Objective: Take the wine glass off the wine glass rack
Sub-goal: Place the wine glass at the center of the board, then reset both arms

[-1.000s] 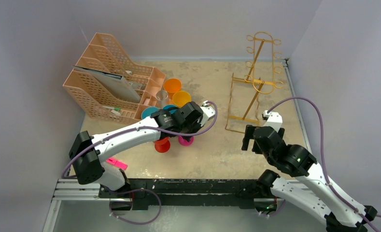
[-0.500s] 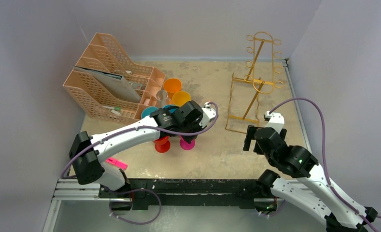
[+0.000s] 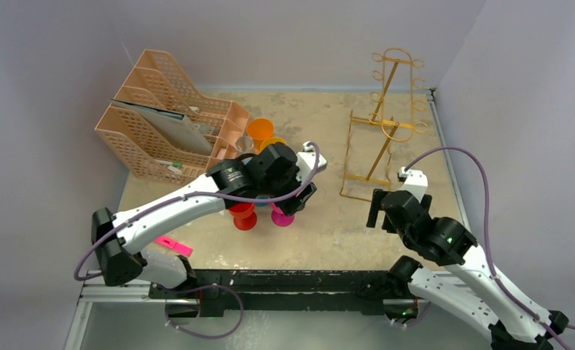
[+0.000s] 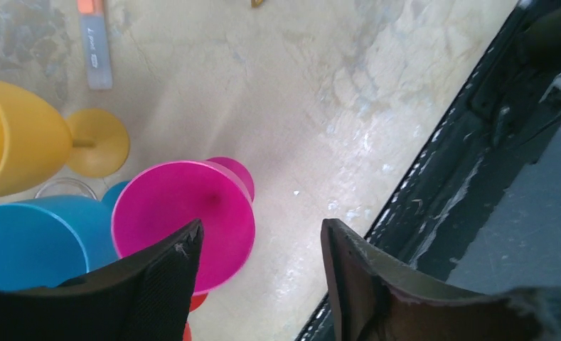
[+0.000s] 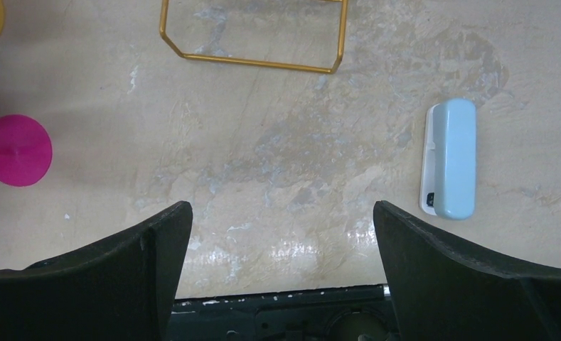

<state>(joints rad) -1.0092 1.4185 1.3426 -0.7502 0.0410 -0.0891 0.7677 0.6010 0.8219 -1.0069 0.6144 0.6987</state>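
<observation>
While the rack (image 3: 381,124) stands upright on the desk (image 3: 321,240), the magenta glass (image 4: 185,206) is off it. The glass stands on its own foot well to the rack's left, in a huddle of coloured glasses.

The left pincer (image 4: 259,227) hovers over that glass, released, with its fingers apart and part of its bowl and bare desk showing between them. In the wrist view one finger overlaps the glass's rim, and I cannot tell whether it touches.

Also left of the rack, the yellow glass (image 4: 14,142) and the blue glass (image 4: 35,238) crowd against the magenta one. The red glass (image 3: 244,217) stands just beside the magenta one on the side away from the rack. The orange glass (image 3: 259,130) is the farthest back of the huddle.

The right pincer (image 5: 281,209) hangs just near-side of the rack's wire base, its fingers spread wide with nothing held between them. A pale blue case (image 5: 448,160) lies flat on the desk close to the base's near right corner.

A peach organiser (image 3: 171,124) sits beyond the glasses, farthest to the rack's left.
</observation>
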